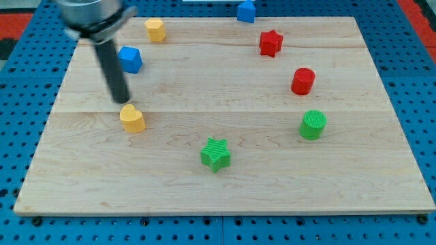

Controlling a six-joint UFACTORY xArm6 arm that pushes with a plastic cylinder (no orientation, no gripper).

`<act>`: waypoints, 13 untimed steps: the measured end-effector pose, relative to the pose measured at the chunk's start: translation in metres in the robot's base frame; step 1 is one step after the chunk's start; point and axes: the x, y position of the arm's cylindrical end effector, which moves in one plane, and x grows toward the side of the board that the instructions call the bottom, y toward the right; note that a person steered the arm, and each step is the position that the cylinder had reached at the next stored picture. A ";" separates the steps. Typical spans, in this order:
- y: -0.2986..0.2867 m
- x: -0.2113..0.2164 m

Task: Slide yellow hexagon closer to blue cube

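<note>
The yellow hexagon [155, 29] sits near the board's top left edge. The blue cube [130, 59] lies just below it and to its left, a short gap apart. My tip [122, 101] is below the blue cube, at the view's left. It stands right above a second yellow block [133, 118], rounded in shape, touching or nearly touching its upper left edge. The rod leans up and left from the tip and passes just left of the blue cube.
The wooden board [225, 197] lies on a blue pegboard. A second blue block [246, 11] sits at the top edge. A red star [270, 43], a red cylinder [303, 81], a green cylinder [313, 125] and a green star [216, 154] lie right and lower centre.
</note>
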 end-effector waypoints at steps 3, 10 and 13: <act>0.049 0.048; 0.020 -0.245; 0.103 -0.181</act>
